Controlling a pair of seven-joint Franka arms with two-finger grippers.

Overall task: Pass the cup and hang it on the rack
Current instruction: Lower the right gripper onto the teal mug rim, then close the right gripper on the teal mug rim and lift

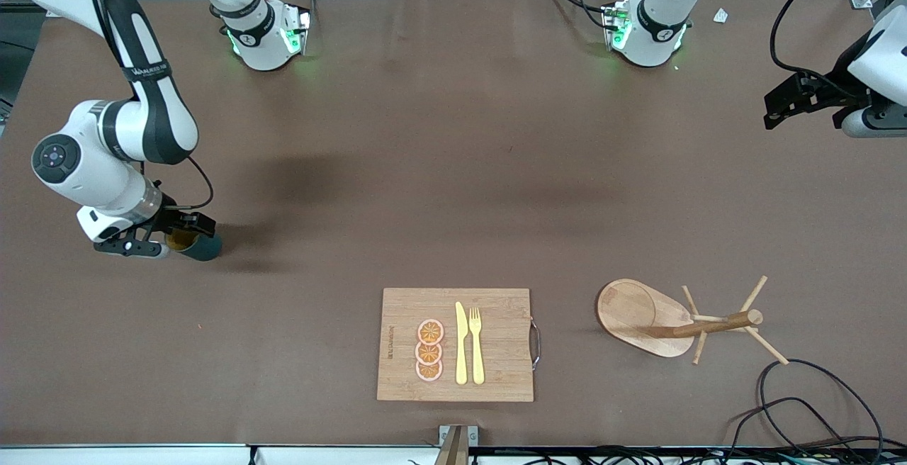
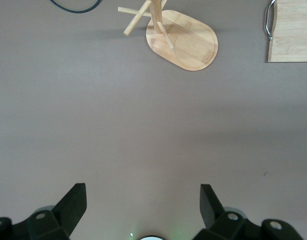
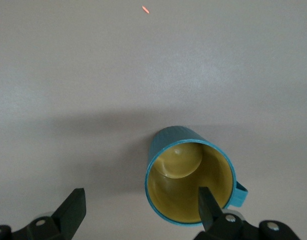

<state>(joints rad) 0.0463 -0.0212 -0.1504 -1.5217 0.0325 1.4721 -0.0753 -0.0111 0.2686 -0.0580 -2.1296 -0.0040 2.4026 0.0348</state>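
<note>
The teal cup [image 1: 202, 247] stands upright on the brown table at the right arm's end. The right wrist view looks down into the cup [image 3: 188, 175], showing its yellow inside and small loop handle [image 3: 241, 193]. My right gripper [image 1: 166, 237] is open just above it. In the right wrist view that gripper [image 3: 141, 192] has one finger over the cup's mouth and the other outside its wall, gripping nothing. The wooden rack [image 1: 638, 309] stands toward the left arm's end, also seen as the rack [image 2: 183, 40] in the left wrist view. My left gripper [image 1: 776, 107] waits open and empty [image 2: 143, 192] over bare table.
A bamboo cutting board [image 1: 503, 373] with orange slices [image 1: 429, 350], a yellow knife and a fork lies between cup and rack, near the front edge. The board's corner [image 2: 293, 30] shows in the left wrist view. Black cables [image 1: 815, 408] loop beside the rack.
</note>
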